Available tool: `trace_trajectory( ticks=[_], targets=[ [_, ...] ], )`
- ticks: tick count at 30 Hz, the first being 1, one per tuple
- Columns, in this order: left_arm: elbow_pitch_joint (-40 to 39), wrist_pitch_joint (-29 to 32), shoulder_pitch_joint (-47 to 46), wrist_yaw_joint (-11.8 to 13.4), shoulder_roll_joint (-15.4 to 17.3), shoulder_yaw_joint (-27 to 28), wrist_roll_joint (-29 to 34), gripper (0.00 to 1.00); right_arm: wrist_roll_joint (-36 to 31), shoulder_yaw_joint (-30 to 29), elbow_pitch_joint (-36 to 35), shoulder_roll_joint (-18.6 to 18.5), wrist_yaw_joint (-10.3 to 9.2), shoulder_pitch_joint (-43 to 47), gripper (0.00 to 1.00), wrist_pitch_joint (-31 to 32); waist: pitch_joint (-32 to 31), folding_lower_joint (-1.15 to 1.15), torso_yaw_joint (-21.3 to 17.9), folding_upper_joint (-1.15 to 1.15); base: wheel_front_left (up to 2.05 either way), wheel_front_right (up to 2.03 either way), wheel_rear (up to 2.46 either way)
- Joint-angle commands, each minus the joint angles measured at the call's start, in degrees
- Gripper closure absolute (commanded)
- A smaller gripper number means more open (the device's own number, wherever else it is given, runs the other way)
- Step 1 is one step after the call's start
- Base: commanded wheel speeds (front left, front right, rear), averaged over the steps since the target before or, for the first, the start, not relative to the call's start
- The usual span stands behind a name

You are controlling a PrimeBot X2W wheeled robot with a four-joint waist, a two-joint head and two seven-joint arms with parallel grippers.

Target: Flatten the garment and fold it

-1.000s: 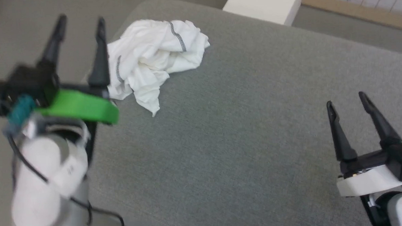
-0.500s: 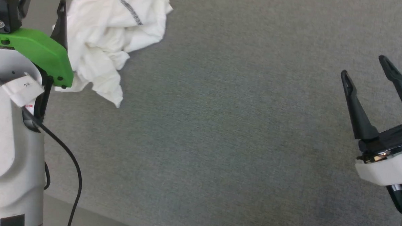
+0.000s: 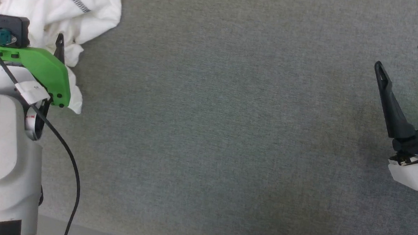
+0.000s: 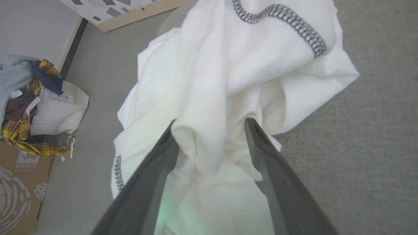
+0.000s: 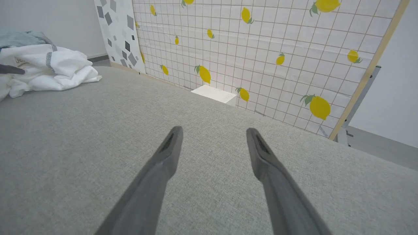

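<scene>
Straddling a plump ridge of the white long-sleeved shirt (image 4: 261, 55), the left gripper (image 4: 211, 124) is standing with its two dark fingers wide apart in the left wrist view and clamping nothing. The shirt is lying crumpled right under and ahead of the tips, and it is overhanging the edge of the grey upholstered surface (image 4: 365, 147) towards the floor (image 4: 94, 68). Closing here is likely to be catching several layers at once (the ridge looks thick), so a lift would be raising a lump rather than an edge that spreads. A sideways tug could also be dragging the whole bundle off onto the floor.

In the head view the shirt is sitting at the far left corner, touching the left gripper's green mount, while the right gripper (image 3: 401, 56) is hovering well apart on the right, fingers spread and empty.

From the right wrist view the shirt is showing far off to the left, so this arm is too distant to be pinning the cloth should it slide.
</scene>
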Motion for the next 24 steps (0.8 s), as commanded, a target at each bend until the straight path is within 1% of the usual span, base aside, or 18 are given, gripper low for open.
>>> trace_trajectory(
  ticks=[1,7,8,9,14,19,24],
  targets=[
    [1.0,0.0,-1.1,0.7,0.5,-0.1,0.3,0.00,0.5,0.0,-0.6,-0.4,-0.09,-0.3,0.00,0.1,1.7,-0.01,-1.4,0.00,0.00,0.00,0.00],
    [5.5,-1.5,-0.9,1.9,1.3,-0.7,1.4,0.00,1.1,0.1,-0.9,-1.0,-0.09,-0.6,0.00,0.3,2.3,-0.01,-2.1,0.00,0.00,0.00,0.00],
    [5.9,-1.8,-0.9,2.0,1.4,-0.8,1.6,0.95,1.1,0.2,-0.8,-1.0,-0.09,-0.6,0.00,0.3,2.3,-0.01,-2.1,0.00,0.00,0.00,0.00],
    [6.4,-2.3,-1.0,2.2,1.4,-0.8,1.6,1.00,1.1,0.3,-0.7,-1.0,-0.09,-0.7,0.00,0.2,2.2,-0.01,-2.2,0.00,0.00,0.00,0.00],
    [7.6,-5.0,-1.9,3.3,3.0,-0.2,2.1,1.00,1.5,0.9,0.6,0.1,-0.09,-1.0,0.00,-0.7,0.4,-0.01,-3.0,0.00,0.00,0.00,0.00],
    [6.9,-8.0,-3.7,4.6,5.9,1.5,2.4,1.00,1.6,1.7,3.0,2.2,-0.09,-1.6,0.00,-2.4,-3.1,-0.01,-4.3,0.00,0.00,0.00,0.00],
    [4.6,-9.3,-5.6,3.9,8.1,3.3,0.9,1.00,1.6,1.7,6.1,4.6,-0.09,-1.7,0.00,-4.3,-7.3,-0.01,-5.9,0.00,0.00,0.00,0.00]
  ],
)
